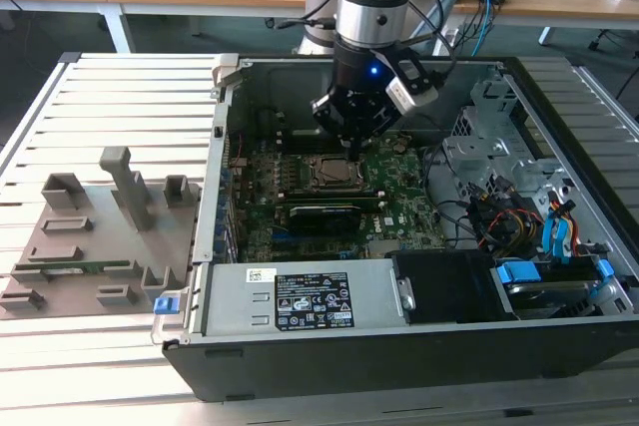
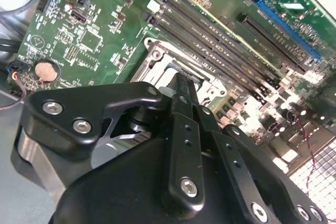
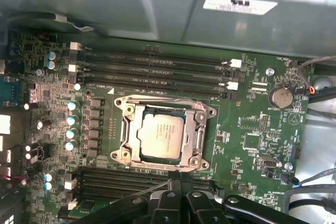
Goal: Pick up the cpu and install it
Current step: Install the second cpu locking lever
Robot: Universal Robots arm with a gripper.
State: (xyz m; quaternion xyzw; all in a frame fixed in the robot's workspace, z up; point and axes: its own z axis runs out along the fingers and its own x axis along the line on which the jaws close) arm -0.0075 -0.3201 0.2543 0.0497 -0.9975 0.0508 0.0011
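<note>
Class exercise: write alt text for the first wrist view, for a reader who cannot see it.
A silvery cpu lies inside the square metal socket frame on a green motherboard, with long black memory slots beside it. The black gripper sits near the frame.

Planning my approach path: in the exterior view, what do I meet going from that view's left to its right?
Grey fixture tray → computer case left wall → cpu in its socket, with the gripper above → drive bay with blue latches.
</note>
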